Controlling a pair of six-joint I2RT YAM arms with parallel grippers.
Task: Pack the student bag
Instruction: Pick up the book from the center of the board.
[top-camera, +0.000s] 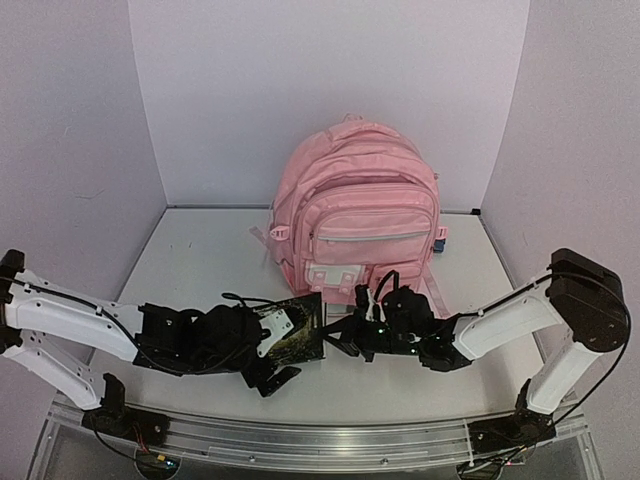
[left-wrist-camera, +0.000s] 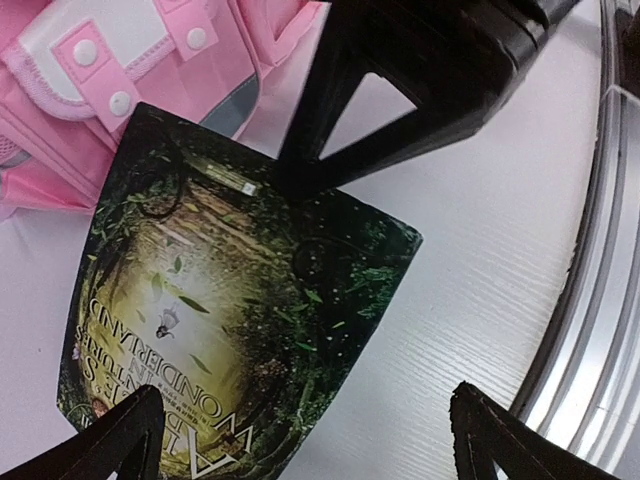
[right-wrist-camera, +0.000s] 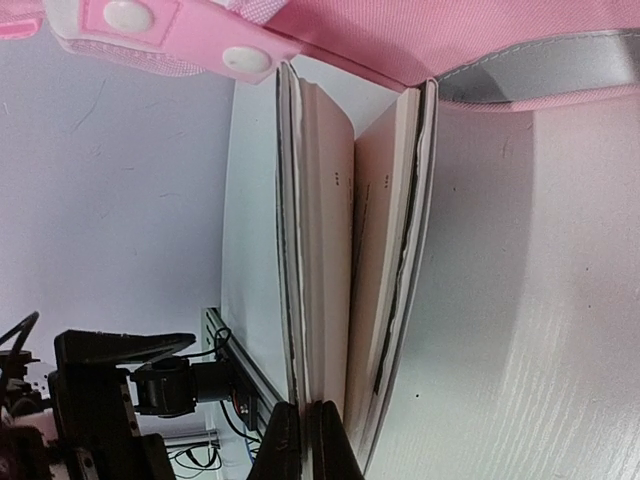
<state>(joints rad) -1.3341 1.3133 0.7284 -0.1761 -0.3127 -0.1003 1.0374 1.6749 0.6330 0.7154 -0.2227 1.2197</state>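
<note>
Two things are giving me trouble as I am watching from far away. The book (left-wrist-camera: 230, 300) is showing its green and gold cover to the left wrist camera. Its title is sitting upside down and its bottom edge is running out of the picture, so I am reading only "Wonderland". In the top view the arms are covering most of it, and I am not able to tell if it is lying flat or tipping up.

The white table (top-camera: 190, 260) is carrying everything. Pale walls (top-camera: 320, 90) are closing in three sides, and a metal rail (top-camera: 330, 440) is running along the near edge. The pink bag (top-camera: 355, 210) is standing upright at the back of the table, near the far wall, with its front facing me. The book is sitting just in front of it.

The left pincer (left-wrist-camera: 302, 400) is gaping wide over the book's lower part and holding nothing. I cannot tell if it is touching the cover. The right pincer (right-wrist-camera: 305, 415) is squeezing shut on the edge of the book, whose pages are fanning apart.
</note>
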